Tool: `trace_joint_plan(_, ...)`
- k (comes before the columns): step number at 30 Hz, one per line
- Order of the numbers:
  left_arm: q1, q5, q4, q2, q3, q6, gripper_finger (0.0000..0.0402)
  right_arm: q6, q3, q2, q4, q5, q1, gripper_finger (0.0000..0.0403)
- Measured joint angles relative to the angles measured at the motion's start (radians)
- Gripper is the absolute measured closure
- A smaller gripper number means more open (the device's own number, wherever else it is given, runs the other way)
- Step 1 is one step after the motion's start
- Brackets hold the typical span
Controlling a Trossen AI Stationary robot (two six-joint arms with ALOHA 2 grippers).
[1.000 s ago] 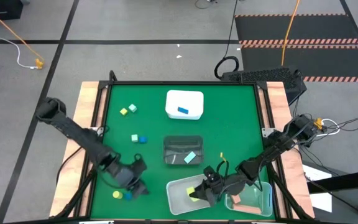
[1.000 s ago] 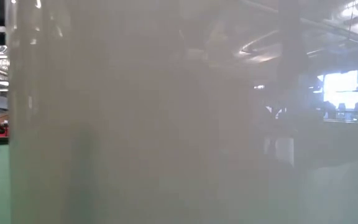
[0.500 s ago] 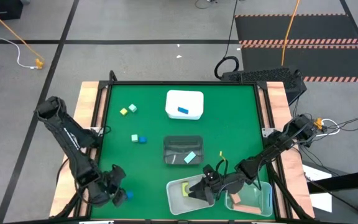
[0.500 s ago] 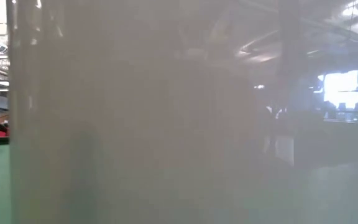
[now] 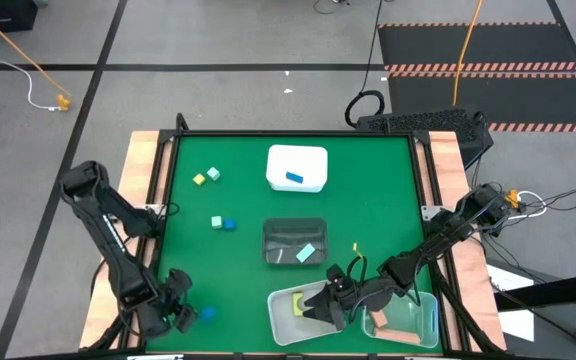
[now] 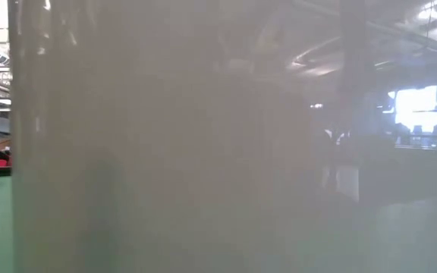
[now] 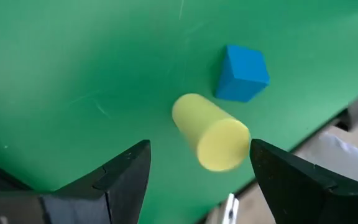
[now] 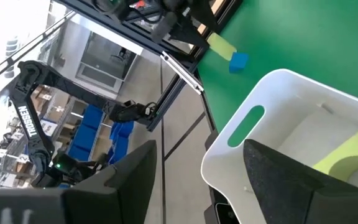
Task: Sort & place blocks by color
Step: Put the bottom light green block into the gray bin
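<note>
On the green table mat (image 5: 368, 200), the left gripper (image 7: 197, 163) hovers low near the front left corner with its two dark fingers (image 7: 120, 177) spread apart and empty. Lying on the mat just ahead of the gap between those fingers is a short pale yellow cylinder block (image 7: 210, 132), on its side, one flat round end facing the camera. A small blue cube (image 7: 242, 73) sits just beyond it, very near or touching its far end; which of the two cannot be told. The cylinder looks like a light, stiff, smooth block, likely to roll if nudged, so the surest hold would be across its curved sides near the middle, with the fingers squarely on either side. Further back on the mat lie more loose blocks, well apart from this gripper. The right gripper (image 5: 320, 305) is over the translucent white plastic tub (image 5: 280, 325) at the front of the table, its fingers open, with a yellow-green block (image 8: 347, 154) resting free inside the tub below them.
</note>
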Motion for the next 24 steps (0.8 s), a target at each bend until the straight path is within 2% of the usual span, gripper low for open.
trace_joint_plan(10, 0.013, 0.001, -0.021, 0.079, 0.0, -0.022, 0.0133, -0.027, 0.0, 0.0, -0.001, 0.001, -0.009, 0.0172)
trace_joint_plan(13, 0.019, 0.001, -0.016, 0.093, 0.0, -0.014, 0.0168, -0.027, 0.0, 0.0, -0.001, 0.001, -0.023, 0.0172)
trace_joint_plan(18, 0.019, -0.005, -0.014, 0.097, 0.0, -0.014, 0.0272, -0.027, 0.0, 0.0, -0.001, 0.002, -0.046, 0.0172)
trace_joint_plan(24, 0.019, -0.014, 0.002, 0.096, 0.0, -0.014, 0.0274, -0.027, 0.0, 0.0, -0.001, 0.004, -0.06, 0.0172)
